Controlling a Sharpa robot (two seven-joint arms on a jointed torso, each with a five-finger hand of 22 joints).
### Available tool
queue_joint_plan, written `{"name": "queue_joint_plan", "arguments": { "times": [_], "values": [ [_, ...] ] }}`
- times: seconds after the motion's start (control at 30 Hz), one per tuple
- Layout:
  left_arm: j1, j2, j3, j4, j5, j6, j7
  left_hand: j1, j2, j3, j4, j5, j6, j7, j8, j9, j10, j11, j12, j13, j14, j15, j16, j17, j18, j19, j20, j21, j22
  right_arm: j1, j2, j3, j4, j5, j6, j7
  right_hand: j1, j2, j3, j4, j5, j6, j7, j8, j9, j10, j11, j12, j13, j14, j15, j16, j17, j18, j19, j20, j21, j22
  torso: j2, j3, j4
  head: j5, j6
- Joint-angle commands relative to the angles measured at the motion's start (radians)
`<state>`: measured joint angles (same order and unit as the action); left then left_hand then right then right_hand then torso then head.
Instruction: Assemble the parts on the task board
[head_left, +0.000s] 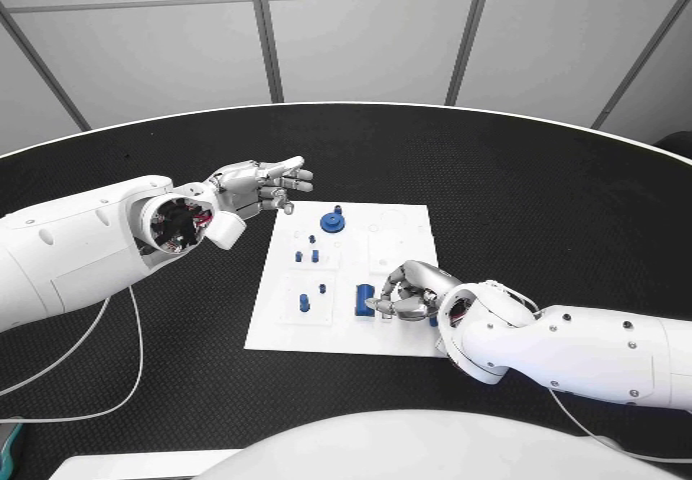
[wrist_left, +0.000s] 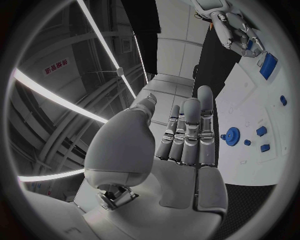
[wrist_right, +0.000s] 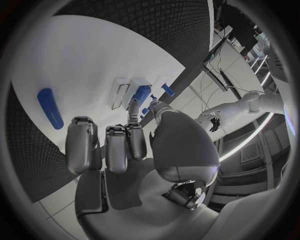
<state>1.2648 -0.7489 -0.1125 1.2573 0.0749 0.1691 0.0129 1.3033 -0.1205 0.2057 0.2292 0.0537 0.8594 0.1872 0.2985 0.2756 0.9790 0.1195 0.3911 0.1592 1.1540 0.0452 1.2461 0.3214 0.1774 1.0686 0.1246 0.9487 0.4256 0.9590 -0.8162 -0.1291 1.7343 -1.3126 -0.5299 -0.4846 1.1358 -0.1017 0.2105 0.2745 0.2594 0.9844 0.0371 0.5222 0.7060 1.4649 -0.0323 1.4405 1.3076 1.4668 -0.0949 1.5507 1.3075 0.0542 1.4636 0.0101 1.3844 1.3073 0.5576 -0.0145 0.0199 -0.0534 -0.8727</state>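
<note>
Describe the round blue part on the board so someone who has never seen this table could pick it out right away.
Start at the white rectangular task board in the middle of the black table. Go to its far edge, on the side nearer the left hand. There sits the round blue gear-like part, the only disc-shaped piece; its neighbours are small blue pegs and blocks.

Hidden by the silver right hand (head_left: 410, 292): part of the white rectangular task board (head_left: 411, 222) near its right edge. Too small to identify: small blue parts (head_left: 306, 300). Could not tell whether curled fingers (head_left: 389, 302) pinched anything.
</note>
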Motion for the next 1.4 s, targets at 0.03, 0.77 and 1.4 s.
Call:
{"name": "queue_joint_plan", "arguments": {
  "times": [0.03, 0.77, 1.4],
  "values": [
    [0.0, 0.0, 0.0, 0.0, 0.0, 0.0, 0.0, 0.0, 0.007, -0.004, 0.0, -0.004, -0.005, 0.001, 0.004, 0.0, -0.008, 0.0, 0.004, 0.001, -0.007, -0.002, 0.001, -0.001, 0.007, -0.003, 0.007, -0.004, -0.001, 0.0, 0.0, 0.0, 0.001, 0.0, 0.003, 0.002, -0.003, -0.014, 0.005, 0.004, -0.03, 0.004, -0.001, 0.004, 0.002, 0.042, -0.004, 0.005, 0.169, 0.098, -0.005, 0.006, 0.234, -0.016, 0.075, -0.007, 0.004, 0.177, 0.0, -0.001, 0.0007, 0.0, 0.0],
    [0.0, -0.001, 0.0, 0.001, 0.0, -0.001, -0.001, 0.0, 0.007, -0.004, 0.0, -0.004, -0.005, 0.001, 0.004, 0.0, -0.008, 0.0, 0.004, 0.001, -0.007, -0.002, 0.001, -0.001, 0.007, -0.003, 0.007, -0.004, -0.001, 0.0, 0.001, 0.0, -0.014, -0.001, 0.016, -0.001, 0.016, -0.031, 0.007, -0.004, -0.072, 0.006, -0.003, 0.005, 0.006, 0.045, -0.005, 0.008, 0.174, 0.098, -0.005, 0.006, 0.235, -0.016, 0.075, -0.007, 0.004, 0.179, 0.0, -0.0016, 0.0007, -0.002, 0.0],
    [0.0, 0.0, 0.0, -0.002, 0.0, 0.001, 0.0, 0.004, 0.008, -0.009, 0.003, -0.004, -0.005, 0.001, 0.005, 0.0, -0.009, 0.001, 0.006, 0.002, -0.009, -0.002, -0.001, -0.002, 0.007, -0.005, 0.007, -0.006, -0.002, 0.0, -0.145, 0.0, 0.089, -0.001, -0.11, 0.073, 0.085, -0.034, 0.094, -0.034, -0.05, -0.026, 0.011, -0.043, -0.018, 0.037, 0.005, -0.007, 0.167, 0.097, 0.002, 0.003, 0.229, -0.014, 0.073, -0.004, -0.009, 0.176, -0.003, 0.0022, -0.0048, -0.02, 0.0]
  ]
}}
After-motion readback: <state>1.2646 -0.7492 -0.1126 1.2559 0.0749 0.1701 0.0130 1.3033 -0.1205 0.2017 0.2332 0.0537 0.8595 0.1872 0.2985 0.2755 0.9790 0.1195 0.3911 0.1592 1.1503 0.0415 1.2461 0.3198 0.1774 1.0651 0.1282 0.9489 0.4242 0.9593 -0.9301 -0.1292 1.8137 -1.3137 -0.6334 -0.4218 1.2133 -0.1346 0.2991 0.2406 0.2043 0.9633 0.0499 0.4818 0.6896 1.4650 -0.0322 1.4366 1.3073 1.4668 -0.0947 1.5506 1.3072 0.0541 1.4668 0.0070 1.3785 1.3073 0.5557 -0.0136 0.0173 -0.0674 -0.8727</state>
